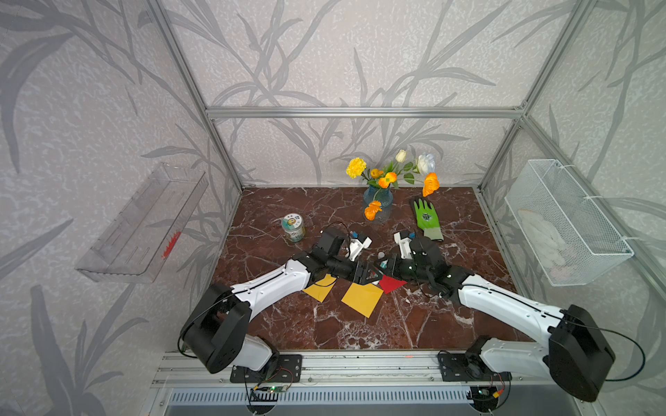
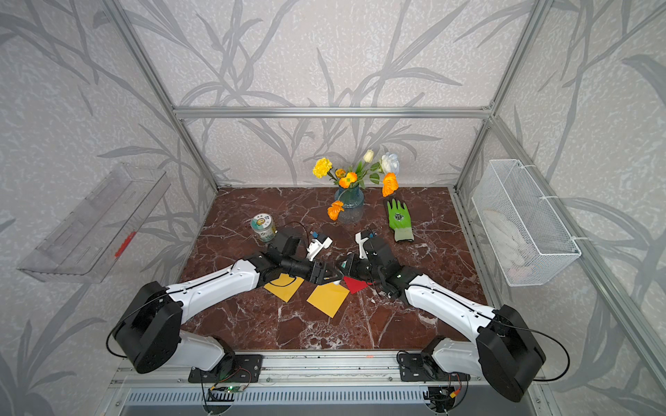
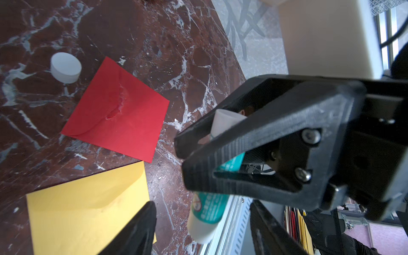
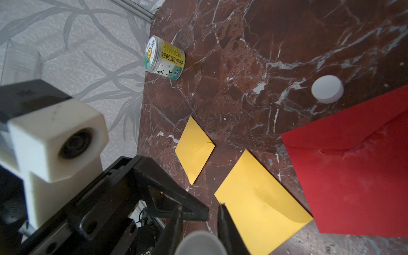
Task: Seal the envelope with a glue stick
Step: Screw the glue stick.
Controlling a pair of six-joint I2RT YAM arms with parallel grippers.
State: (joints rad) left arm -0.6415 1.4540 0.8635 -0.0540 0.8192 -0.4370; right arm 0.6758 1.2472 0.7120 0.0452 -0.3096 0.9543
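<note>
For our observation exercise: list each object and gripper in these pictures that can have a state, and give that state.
glue stick: uncapped, held off the table
cap: off, lying on table
red envelope: flap down, torn
large yellow envelope: flap down
small yellow envelope: flap down
jar: upright, lid on
left gripper: open, empty
right gripper: shut on glue stick

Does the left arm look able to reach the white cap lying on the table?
Probably yes: the left gripper is open and empty, and the white cap lies uncovered on the table beside the red envelope.
</note>
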